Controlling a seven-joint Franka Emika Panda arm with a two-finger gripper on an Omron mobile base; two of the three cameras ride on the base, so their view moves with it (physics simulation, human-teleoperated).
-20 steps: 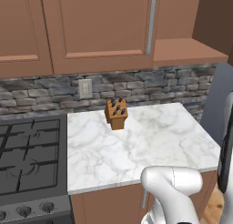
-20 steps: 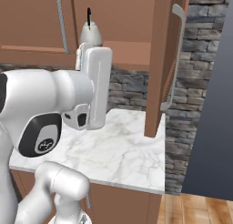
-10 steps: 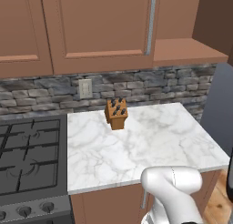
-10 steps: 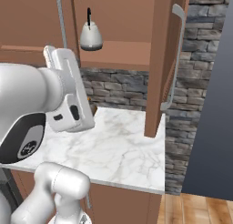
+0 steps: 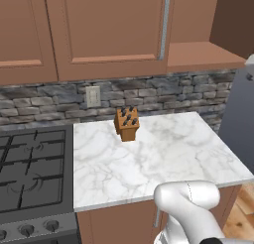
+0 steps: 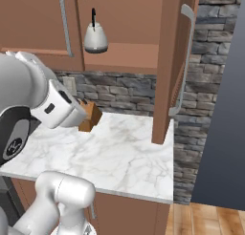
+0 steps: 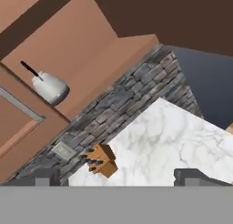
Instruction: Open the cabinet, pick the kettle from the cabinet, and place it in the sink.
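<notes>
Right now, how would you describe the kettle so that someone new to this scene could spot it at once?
Look at the reddish-brown wall cabinet above the marble counter; its right-hand door stands open. On the cabinet's floor, near the left edge of the opening, sits the kettle. It is a squat, cone-shaped, silver-grey thing with a thin black handle, unlike the wooden knife block on the counter.

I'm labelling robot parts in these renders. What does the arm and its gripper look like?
The glossy white, rounded arm has smooth tubular links, a dark grey joint disc with a small white logo, and a small dark rectangular mark on the boxy white wrist. A bulbous white link rises over the base. The gripper ends in small dark grey, blocky jaws. No cables show.
</notes>
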